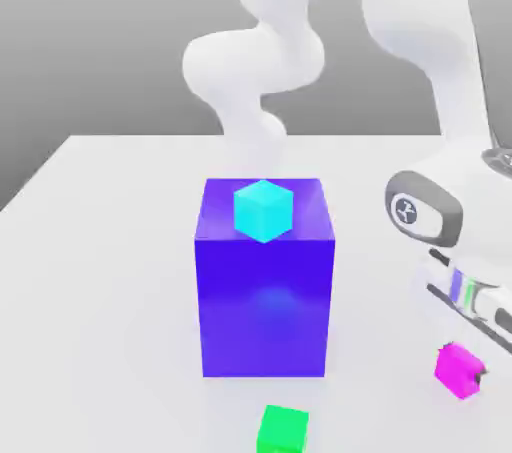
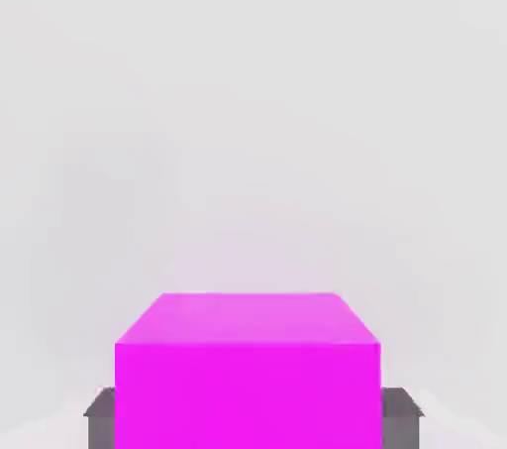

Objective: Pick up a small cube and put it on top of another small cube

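The small magenta cube [image 1: 457, 371] is at the table's near right in the exterior view, and my gripper [image 1: 468, 363] reaches down onto it from the right. In the hand view the same cube [image 2: 248, 368] sits between two grey fingers [image 2: 101, 419], each pressed against one of its sides. The gripper is shut on it. The small bright green cube [image 1: 282, 430] lies on the table to the exterior view's left of the magenta one, near the front edge, with nothing on it.
A tall blue-purple block [image 1: 265, 311] stands mid-table with a cyan cube [image 1: 263, 210] on its top. It rises just behind the green cube. The arm's white links curve up behind the block and along the right side.
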